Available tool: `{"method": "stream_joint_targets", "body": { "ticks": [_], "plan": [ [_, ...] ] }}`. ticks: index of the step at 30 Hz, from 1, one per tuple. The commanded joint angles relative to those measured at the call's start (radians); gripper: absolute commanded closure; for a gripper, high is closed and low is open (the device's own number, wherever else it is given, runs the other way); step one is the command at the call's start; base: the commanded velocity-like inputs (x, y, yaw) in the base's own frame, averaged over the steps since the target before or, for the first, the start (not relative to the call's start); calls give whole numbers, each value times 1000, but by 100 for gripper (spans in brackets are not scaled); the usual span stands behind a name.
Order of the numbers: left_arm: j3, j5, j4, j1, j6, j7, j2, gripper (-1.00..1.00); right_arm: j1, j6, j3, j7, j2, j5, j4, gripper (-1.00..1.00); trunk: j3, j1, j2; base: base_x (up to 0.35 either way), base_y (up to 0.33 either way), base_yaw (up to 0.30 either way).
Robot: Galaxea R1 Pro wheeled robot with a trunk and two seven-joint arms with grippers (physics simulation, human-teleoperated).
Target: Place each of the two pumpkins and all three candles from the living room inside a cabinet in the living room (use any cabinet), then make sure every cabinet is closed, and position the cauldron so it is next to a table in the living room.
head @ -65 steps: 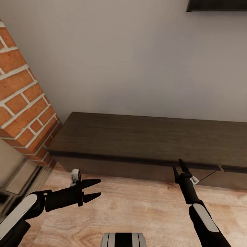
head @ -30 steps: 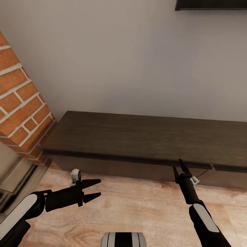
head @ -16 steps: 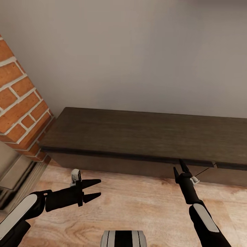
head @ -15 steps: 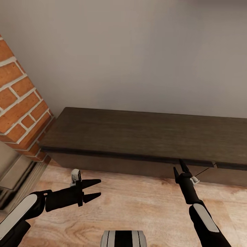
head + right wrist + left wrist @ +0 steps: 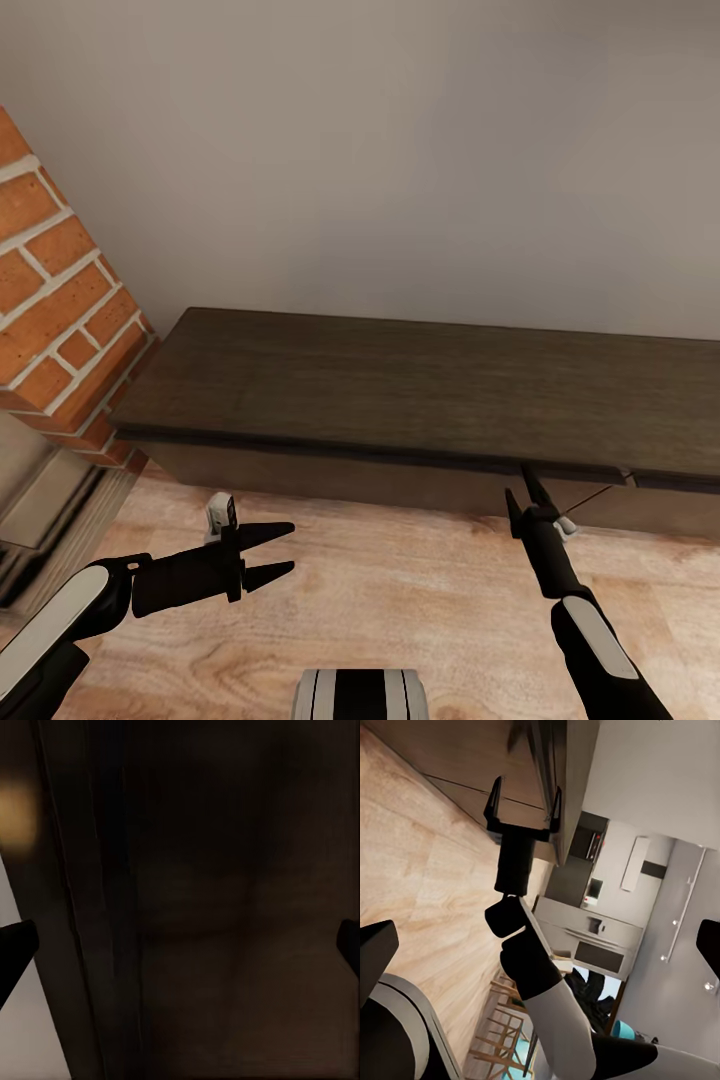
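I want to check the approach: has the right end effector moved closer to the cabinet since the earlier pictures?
No. The right end effector now reaches the cabinet front edge; earlier its tips reached that edge too. The whole view also shifted.

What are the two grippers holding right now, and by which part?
Nothing. The left gripper hangs open over the wooden floor with empty jaws. The right gripper is open too, its jaws spread empty just before the cabinet front.

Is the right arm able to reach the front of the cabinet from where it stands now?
Probably yes. The right gripper is open and points at the cabinet, its fingertips just under the top's front edge by the drawer seam. Nothing lies between them; only bare wooden floor below.
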Motion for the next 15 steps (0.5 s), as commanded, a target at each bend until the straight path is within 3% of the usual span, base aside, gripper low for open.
{"method": "stream_joint_targets", "body": {
  "ticks": [1,15],
  "plan": [
    [-1,-1,0,-1,1,-3,1,-100,0,10,-1,3,0,-11,2,-100,-1,0,0,0,0,0],
    [-2,-1,1,-1,1,-3,1,-100,0,10,0,3,1,-11,7,-100,-1,0,0,41,26,0]
  ]
}}
